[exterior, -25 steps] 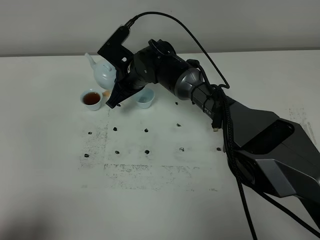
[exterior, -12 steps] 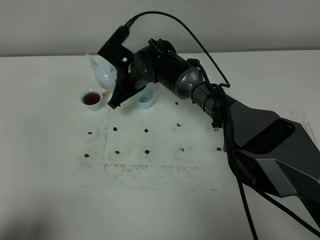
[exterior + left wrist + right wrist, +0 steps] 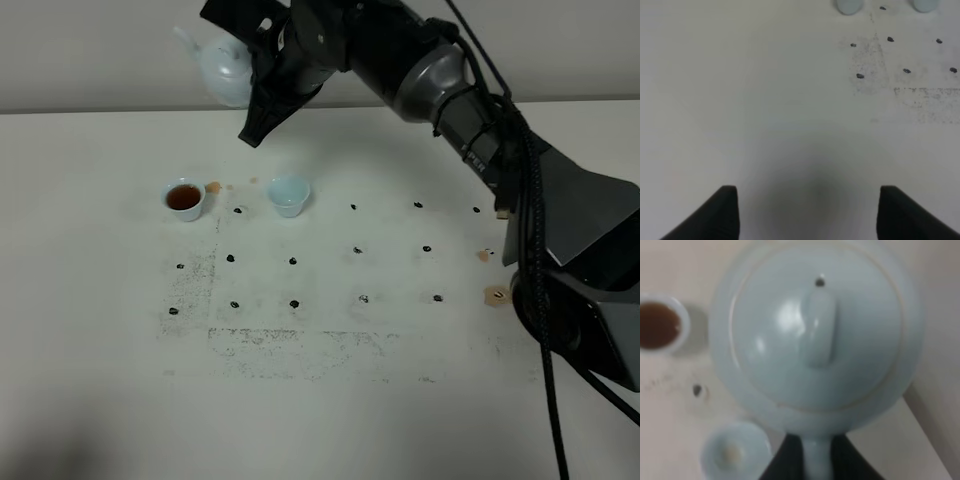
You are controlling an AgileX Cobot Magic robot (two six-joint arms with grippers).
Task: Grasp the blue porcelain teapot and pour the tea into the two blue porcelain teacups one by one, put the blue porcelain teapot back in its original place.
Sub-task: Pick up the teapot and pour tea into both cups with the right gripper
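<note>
Exterior high: teapot (image 3: 225, 72) aloft in clamped right tool (image 3: 816, 462), well clear of teacups (image 3: 184, 199) (image 3: 289, 195); left tool (image 3: 807, 215) spread.

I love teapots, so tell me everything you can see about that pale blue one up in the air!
The teapot is round, pale blue-white and shiny, like glazed porcelain. Its lid has a long little knob and a tiny hole. A thin spout curves up on one side. It hangs above the table, touching nothing but the right gripper, which is shut on its handle.
</note>
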